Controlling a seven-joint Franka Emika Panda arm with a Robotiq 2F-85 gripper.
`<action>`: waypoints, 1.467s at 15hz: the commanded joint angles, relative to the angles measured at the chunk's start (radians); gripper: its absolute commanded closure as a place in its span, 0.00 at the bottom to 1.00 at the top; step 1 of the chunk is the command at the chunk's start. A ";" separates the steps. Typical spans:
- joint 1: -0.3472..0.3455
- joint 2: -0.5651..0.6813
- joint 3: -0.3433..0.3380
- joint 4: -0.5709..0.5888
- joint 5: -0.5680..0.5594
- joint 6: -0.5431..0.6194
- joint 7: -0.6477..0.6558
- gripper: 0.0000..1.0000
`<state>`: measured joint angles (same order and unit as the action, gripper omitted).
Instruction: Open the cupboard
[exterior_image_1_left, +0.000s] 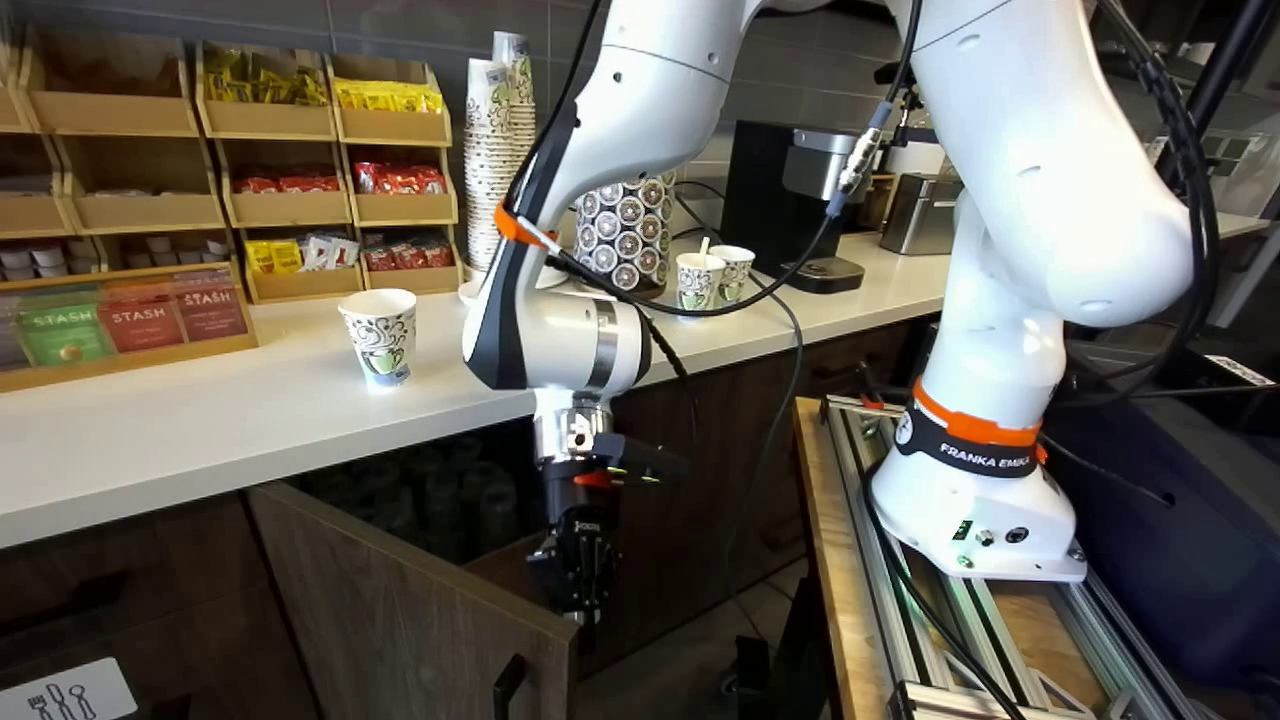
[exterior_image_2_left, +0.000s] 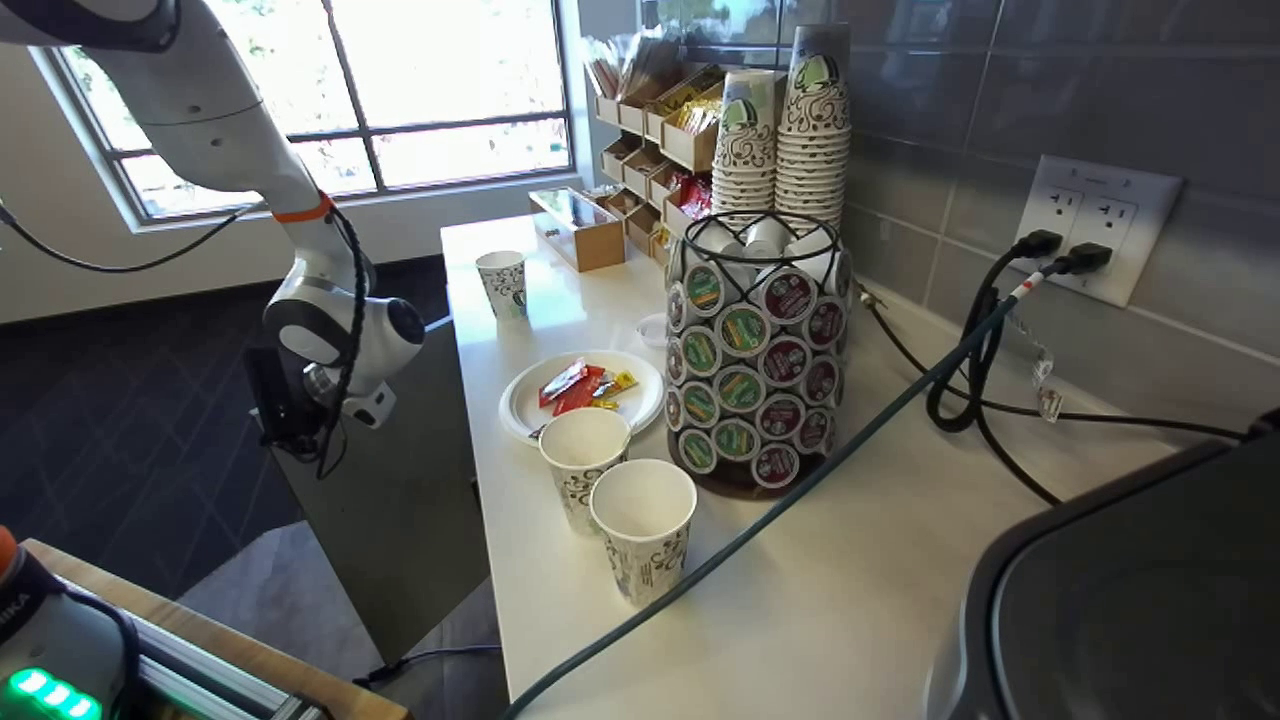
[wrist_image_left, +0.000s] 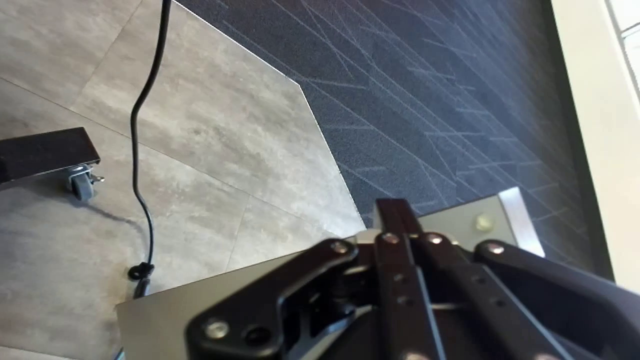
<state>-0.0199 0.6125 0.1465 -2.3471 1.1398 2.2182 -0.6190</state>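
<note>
Checking the cupboard (exterior_image_1_left: 370, 585), we find it below the front edge of the counter (exterior_image_1_left: 200, 430), its door (exterior_image_1_left: 460, 620) standing open. We note the gripper (exterior_image_1_left: 583, 612) beside the door's inner face, near the free end, fingers (wrist_image_left: 393, 215) narrow and together; contact we cannot confirm. We record one paper cup (exterior_image_1_left: 382, 340) upright near the counter's front edge, tall cup stacks (exterior_image_1_left: 490, 150) near the back edge.
</note>
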 joint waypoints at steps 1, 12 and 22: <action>0.049 0.036 0.040 0.048 0.081 0.018 -0.103 1.00; 0.229 0.075 0.057 0.170 0.340 0.170 -0.399 1.00; 0.210 -0.183 -0.015 -0.065 0.453 0.583 -0.416 1.00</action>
<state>0.2167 0.5692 0.1505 -2.2873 1.5066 2.7326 -1.0092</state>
